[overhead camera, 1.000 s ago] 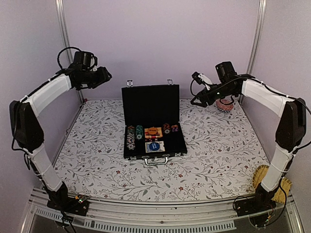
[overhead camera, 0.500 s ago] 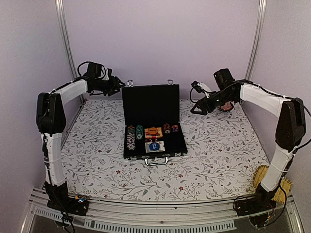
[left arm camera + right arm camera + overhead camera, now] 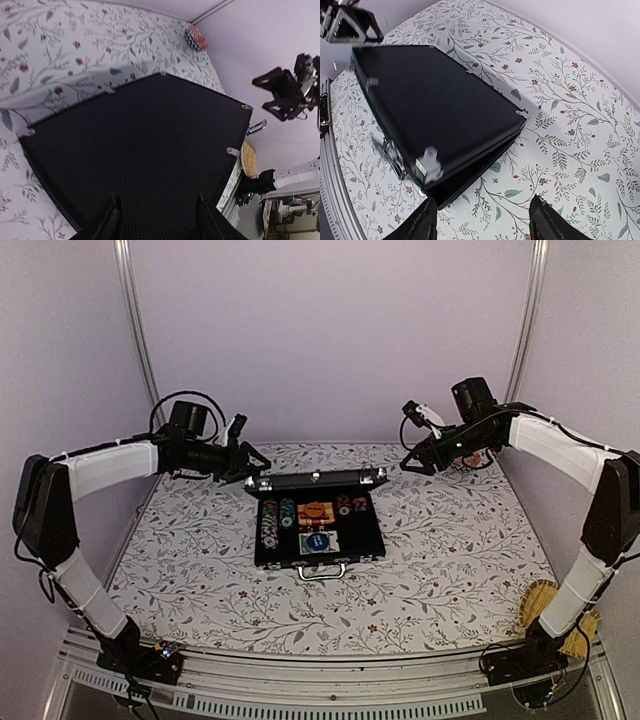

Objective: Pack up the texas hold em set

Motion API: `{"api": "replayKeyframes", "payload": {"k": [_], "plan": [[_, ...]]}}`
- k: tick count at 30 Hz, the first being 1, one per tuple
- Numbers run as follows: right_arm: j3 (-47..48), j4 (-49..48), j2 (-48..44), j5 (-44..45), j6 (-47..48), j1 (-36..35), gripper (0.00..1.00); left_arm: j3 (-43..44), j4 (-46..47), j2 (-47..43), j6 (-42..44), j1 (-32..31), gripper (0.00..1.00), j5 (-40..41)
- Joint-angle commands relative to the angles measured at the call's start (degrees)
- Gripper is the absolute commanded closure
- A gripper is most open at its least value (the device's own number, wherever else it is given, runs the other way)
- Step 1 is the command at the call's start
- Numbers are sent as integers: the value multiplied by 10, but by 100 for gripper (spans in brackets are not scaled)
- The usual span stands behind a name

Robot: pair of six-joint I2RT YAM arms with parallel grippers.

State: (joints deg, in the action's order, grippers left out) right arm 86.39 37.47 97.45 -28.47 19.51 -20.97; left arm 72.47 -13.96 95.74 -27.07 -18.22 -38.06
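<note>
The black briefcase (image 3: 318,540) lies open mid-table, its silver handle (image 3: 322,571) toward me. Its lid (image 3: 316,481) is tipped far forward over the tray. Inside show black-white chips (image 3: 270,522), an orange disc (image 3: 315,509), red dice (image 3: 313,526) and a blue disc (image 3: 318,544). My left gripper (image 3: 254,458) is open just behind the lid's left rear. The lid's outer face (image 3: 140,145) fills the left wrist view ahead of the open left gripper (image 3: 157,197). My right gripper (image 3: 411,462) is open and empty, right of the lid. The right wrist view shows the right gripper (image 3: 483,200) above bare cloth beside the case (image 3: 435,110).
A pink ridged shell-like object (image 3: 470,456) sits at the back right behind my right arm, also in the left wrist view (image 3: 196,37). A woven yellow straw item (image 3: 540,605) lies at the front right by the right arm's base. Purple walls enclose the floral cloth (image 3: 450,540).
The lid has swung from upright to far forward over the tray. My left arm has dropped down behind the lid. My right gripper has shifted slightly right and stayed open.
</note>
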Motion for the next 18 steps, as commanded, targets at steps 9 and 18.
{"api": "replayKeyframes", "payload": {"k": [9, 18], "plan": [[-105, -10, -43, -95, 72, -24, 32, -111, -17, -90, 25, -62, 53, 87], [-167, -56, -21, -42, 94, -151, 55, -7, 41, 61, -10, -172, 84, 89]]}}
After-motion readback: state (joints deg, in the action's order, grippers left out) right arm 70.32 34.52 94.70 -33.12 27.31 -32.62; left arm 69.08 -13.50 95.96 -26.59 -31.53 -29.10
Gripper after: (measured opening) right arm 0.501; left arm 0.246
